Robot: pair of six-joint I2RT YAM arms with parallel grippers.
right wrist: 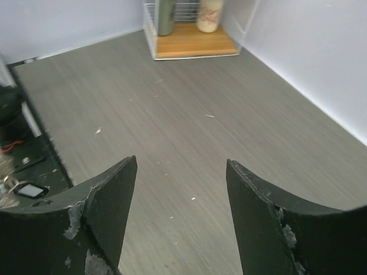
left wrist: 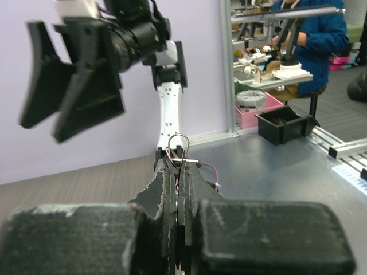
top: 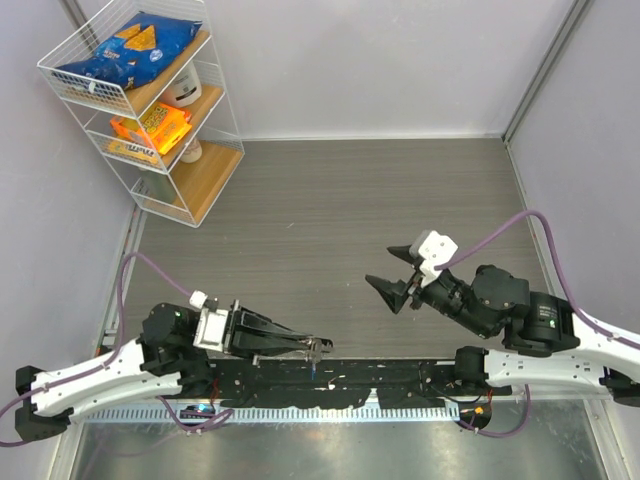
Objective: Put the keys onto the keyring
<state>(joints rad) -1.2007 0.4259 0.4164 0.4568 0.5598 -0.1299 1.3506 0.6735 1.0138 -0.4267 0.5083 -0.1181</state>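
- Keyring [left wrist: 179, 141], a plain loop of thin silver wire, stands upright at the tip of the left gripper [left wrist: 178, 165].
- The left gripper's two black fingers are pressed together on the foot of the loop, and the rounded top pokes out above them.
- A short silvery piece [left wrist: 186, 161] lies across the foot of the loop right at the fingertips. Whether it is a key cannot be told.
- In the top view the left gripper reaches rightwards along the near edge of the grey wood-grain table [top: 330, 200], high over the black strip there. The ring is only a small glint at its tip in that view.
- The right gripper [top: 393, 270] hangs above the table, up and to the right of the left gripper and well apart from it.
- Its black fingers are spread wide with nothing between them, and the right wrist view shows only bare table in the gap.
- A white wire shelf with wooden boards [top: 207, 182] stands at the far left corner of the table. It holds a blue snack bag [top: 125, 48] on top and an orange packet [top: 150, 128] on the level below.
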